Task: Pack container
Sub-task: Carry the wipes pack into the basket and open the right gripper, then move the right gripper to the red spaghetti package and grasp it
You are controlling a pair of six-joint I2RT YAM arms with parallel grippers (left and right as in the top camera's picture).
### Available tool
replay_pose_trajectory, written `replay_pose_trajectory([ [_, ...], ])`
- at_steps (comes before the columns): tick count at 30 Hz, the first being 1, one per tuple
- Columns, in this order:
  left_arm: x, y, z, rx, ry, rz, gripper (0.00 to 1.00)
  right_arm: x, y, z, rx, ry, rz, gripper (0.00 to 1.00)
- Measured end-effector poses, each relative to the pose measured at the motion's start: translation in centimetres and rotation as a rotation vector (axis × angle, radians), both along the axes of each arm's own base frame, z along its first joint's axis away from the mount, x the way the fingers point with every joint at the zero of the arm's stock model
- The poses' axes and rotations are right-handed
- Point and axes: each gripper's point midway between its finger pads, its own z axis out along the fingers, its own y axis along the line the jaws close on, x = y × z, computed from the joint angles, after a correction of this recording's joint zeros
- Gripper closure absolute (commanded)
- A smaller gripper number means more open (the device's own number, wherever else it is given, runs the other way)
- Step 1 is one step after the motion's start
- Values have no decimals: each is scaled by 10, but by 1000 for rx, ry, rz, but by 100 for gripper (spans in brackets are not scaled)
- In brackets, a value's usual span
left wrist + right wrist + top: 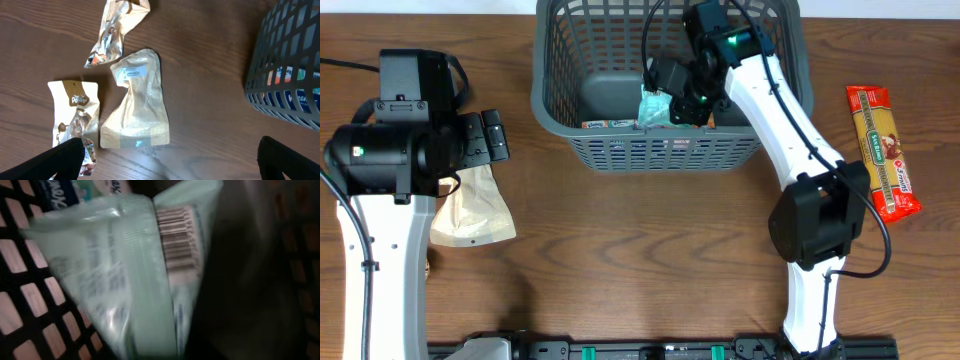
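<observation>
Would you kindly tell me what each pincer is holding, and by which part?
The left pincer is open and empty. The right pincer is in the basket against a pale green packet; it holds it, but its grip is unclear, and by which part cannot be told.

The white-and-black left arm is folded at its elbow, and its black left gripper has its fingers spread wide. The white right arm reaches forward with its black right gripper angled downward; its grip is unclear.

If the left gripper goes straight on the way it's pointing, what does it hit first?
Probably the tan pouch lying on the table, between the open jaws of the left gripper, or bare wood beside it; depth is unclear.
</observation>
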Motion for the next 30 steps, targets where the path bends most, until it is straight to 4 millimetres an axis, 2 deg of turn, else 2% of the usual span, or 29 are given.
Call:
replay_pose_trajectory([
  [9,-4,0,-2,0,17,0,0,3,-2,3,-12,-18,-1,58],
  [11,-4,0,-2,0,17,0,0,5,-3,8,-11,-28,-11,58],
  [13,-4,0,-2,0,19,0,0,11,-3,23,0,-65,-29,57],
  [14,-4,0,-2,0,19,0,0,17,-4,39,10,-102,-47,55],
  [16,-4,0,-2,0,19,0,0,29,-11,78,43,-195,-97,48],
  [17,-4,0,-2,0,19,0,0,35,-18,106,67,-257,-131,44],
  [19,-4,0,-2,0,19,0,0,38,-42,164,117,-375,-212,37],
  [20,-4,0,-2,0,19,0,0,36,-63,200,143,-448,-268,33],
  [21,-4,0,-2,0,19,0,0,31,-88,232,166,-512,-333,31],
  [22,-4,0,-2,0,19,0,0,24,-110,255,178,-556,-391,30],
  [24,-4,0,-2,0,19,0,0,-3,-171,294,176,-621,-547,28],
  [26,-4,0,-2,0,19,0,0,-33,-226,308,140,-628,-703,28],
  [27,-4,0,-2,0,19,0,0,-51,-253,307,113,-606,-788,25],
  [30,-4,0,-2,0,18,0,0,-74,-301,289,67,-520,-953,21],
])
